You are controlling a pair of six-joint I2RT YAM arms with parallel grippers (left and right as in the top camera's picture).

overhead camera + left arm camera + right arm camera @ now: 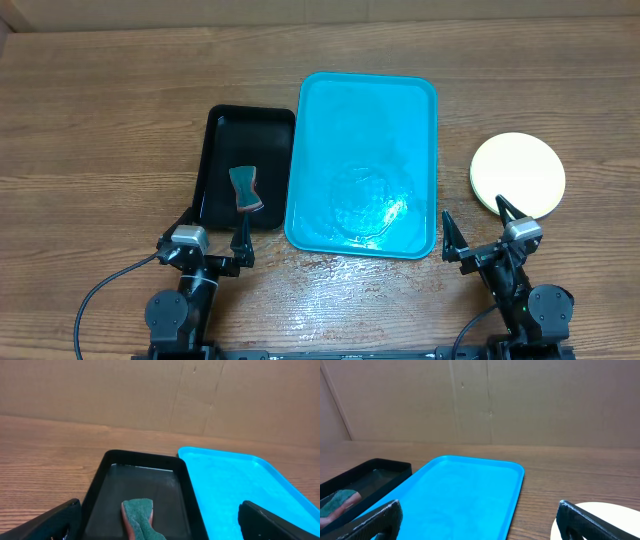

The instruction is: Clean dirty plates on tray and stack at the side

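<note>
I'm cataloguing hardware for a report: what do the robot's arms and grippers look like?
Both the left arm and right arm are black with round joint housings and a silver-grey block at the wrist. Each ends in two black, tapering fingers. A thin black cable loops off the left one.

We saw a wooden worktop [100, 120], mid-brown, its grain running from the left edge to the right, with a pale sheen near the front edge. Along the far edge stood plain cardboard panels [100, 390], creased and seamed, evenly lit
</note>
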